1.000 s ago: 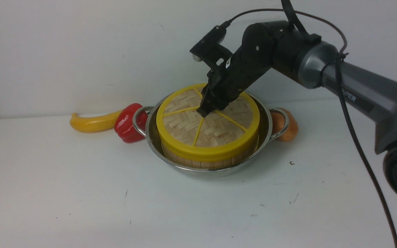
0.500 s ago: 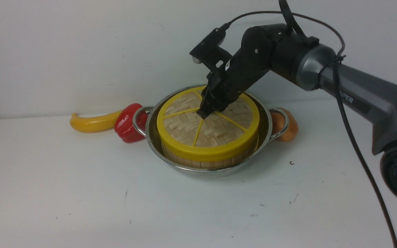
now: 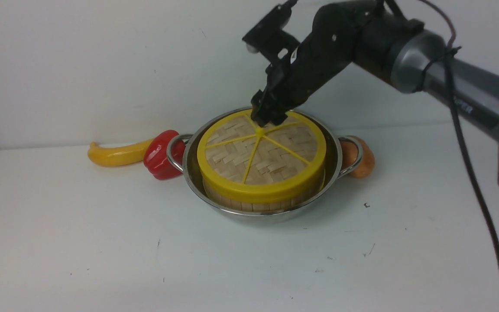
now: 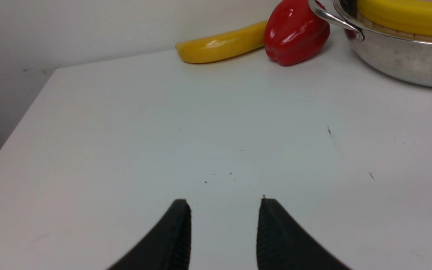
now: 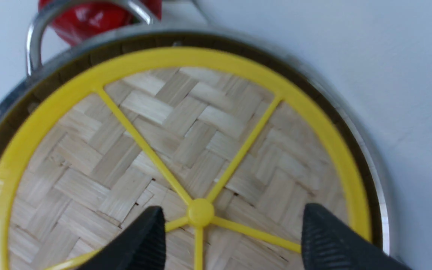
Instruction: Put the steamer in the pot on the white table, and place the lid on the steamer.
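Observation:
The steel pot (image 3: 332, 145) stands on the white table (image 3: 102, 242) with the steamer (image 3: 254, 205) inside it. The woven lid (image 3: 275, 162) lies flat on the steamer. My right gripper (image 3: 267, 118) hangs just above the lid's centre hub (image 5: 200, 212), open, its fingertips on either side of the hub and clear of it. In the right wrist view the lid (image 5: 186, 123) fills the frame inside the pot's rim (image 5: 384, 206). My left gripper (image 4: 223, 204) is open and empty over bare table, well away from the pot (image 4: 399, 63).
A yellow banana (image 3: 117, 154) and a red bell pepper (image 3: 163, 154) lie beside the pot's left handle. An orange-brown vegetable (image 3: 364, 160) sits behind the right handle. A wall stands close behind them. The right arm's cable hangs down at the right.
My right gripper has opened, let go of the lid's hub and risen a little. The lid stays flat on the steamer. The left gripper has not moved.

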